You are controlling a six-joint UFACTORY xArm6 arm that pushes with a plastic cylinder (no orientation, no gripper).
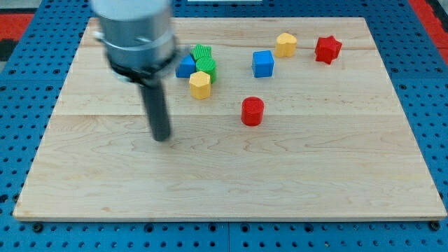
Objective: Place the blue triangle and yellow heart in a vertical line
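Camera view shows my tip [162,137], a plain rod end effector with nothing to spread or pinch, resting on bare pale wooden tabletop [280,175], below-left of the cluster where the small blue triangle block [185,67] touches two green blocks [204,60] and the yellow hexagon block [200,85]. I judge this the approach step: next I must reach one task block and nudge it directly above or below the other. Blue pegboard [28,84] surrounds the tabletop.

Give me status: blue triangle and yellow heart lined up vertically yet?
Not yet. The blue triangle sits well to the left of the yellow heart and slightly lower in the view, offset sideways, green blocks crowding the triangle. My tip is below-left, touching nothing. The aligning push remains.
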